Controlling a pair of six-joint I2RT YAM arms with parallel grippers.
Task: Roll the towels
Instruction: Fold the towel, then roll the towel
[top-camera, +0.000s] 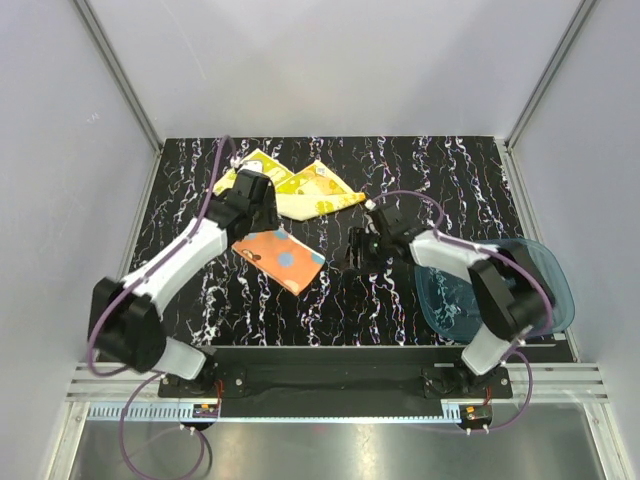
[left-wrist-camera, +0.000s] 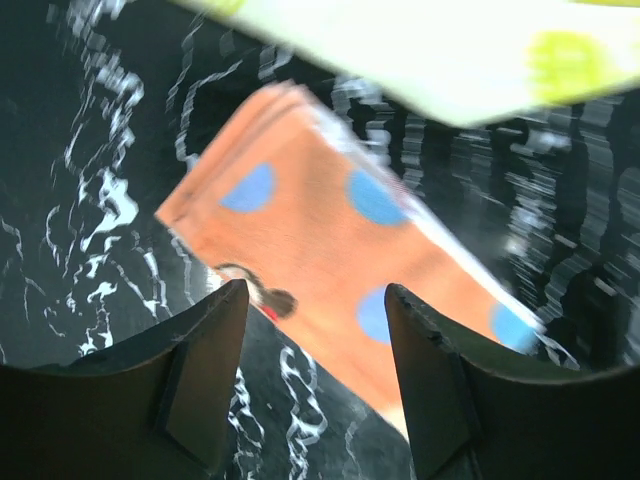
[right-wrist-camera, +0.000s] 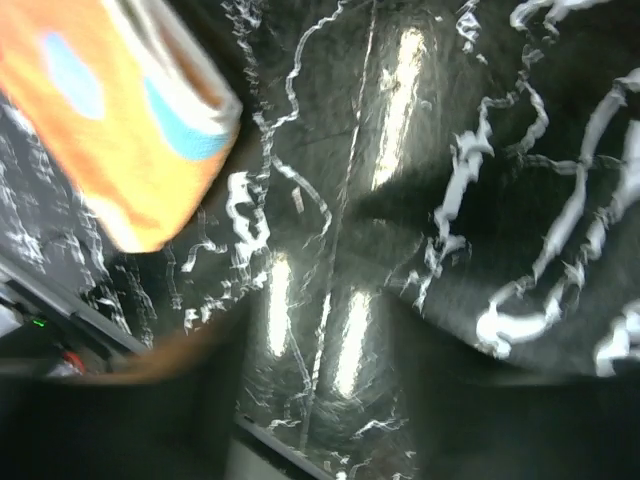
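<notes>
Your left gripper (left-wrist-camera: 315, 300) open, empty, at orange towel's (left-wrist-camera: 330, 230) far edge; right gripper (top-camera: 352, 250) just right of it, opening; yellow towel (top-camera: 310, 195) beyond.

Tally as found. Towels: two, namely one orange towel (top-camera: 281, 259) with blue dots and one yellow towel (top-camera: 305, 192) with a pale pattern. Trays: one, a translucent blue tray (top-camera: 555, 270). Tables: one, the black table (top-camera: 440, 180) with white veining. Arms: two, my left arm (top-camera: 185, 255) and my right arm (top-camera: 445, 250). Grippers: two, my left gripper (left-wrist-camera: 315, 295) and my right gripper (top-camera: 355, 250), one to each arm.
</notes>
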